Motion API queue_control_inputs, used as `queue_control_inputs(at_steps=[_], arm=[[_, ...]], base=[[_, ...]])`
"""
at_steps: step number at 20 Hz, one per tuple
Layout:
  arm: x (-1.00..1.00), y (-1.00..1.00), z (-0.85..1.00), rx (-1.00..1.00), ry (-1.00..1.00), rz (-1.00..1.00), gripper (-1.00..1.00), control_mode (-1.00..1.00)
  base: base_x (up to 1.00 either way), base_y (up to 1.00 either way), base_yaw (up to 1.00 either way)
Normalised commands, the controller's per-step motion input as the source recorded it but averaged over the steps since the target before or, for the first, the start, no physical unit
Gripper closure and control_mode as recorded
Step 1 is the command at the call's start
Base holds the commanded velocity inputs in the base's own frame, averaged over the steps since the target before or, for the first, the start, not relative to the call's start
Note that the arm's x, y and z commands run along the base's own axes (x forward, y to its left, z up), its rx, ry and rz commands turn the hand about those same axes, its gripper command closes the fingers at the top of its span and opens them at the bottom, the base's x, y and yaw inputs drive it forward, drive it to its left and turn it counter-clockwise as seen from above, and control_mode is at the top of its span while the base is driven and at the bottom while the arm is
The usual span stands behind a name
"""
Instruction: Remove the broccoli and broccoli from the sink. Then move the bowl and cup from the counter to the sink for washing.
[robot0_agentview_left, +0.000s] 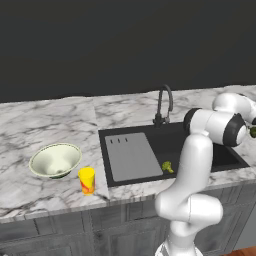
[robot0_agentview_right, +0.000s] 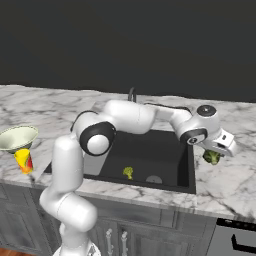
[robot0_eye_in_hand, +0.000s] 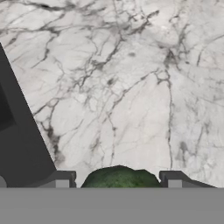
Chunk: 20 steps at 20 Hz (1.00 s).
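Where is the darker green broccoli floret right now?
The darker broccoli floret sits between the fingers of the gripper, over the marble counter just right of the sink in the right base view.

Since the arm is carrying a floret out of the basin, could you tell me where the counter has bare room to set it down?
The marble right of the sink, under the gripper with the darker broccoli, is bare. So is the strip behind the tap. It is crowded left of the sink, where the bowl and the cup stand close together.
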Motion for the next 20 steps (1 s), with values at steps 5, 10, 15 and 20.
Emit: queue_control_inputs(at_steps=[5,10,15,20], arm=[[-0.2,-0.24,-0.12,0.0,0.0,0.01,1.0,-1.0],[-0.14,-0.21,-0.14,0.0,0.0,0.0,1.0,-1.0],[-0.12,-0.18,-0.17,0.0,0.0,0.0,1.0,-1.0],[-0.09,-0.09,-0.21,-0.01,0.0,0.0,1.0,-1.0]], base=[[0.0,0.0,0.0],[0.0,0.0,0.0],[0.0,0.0,0.0],[0.0,0.0,0.0]])
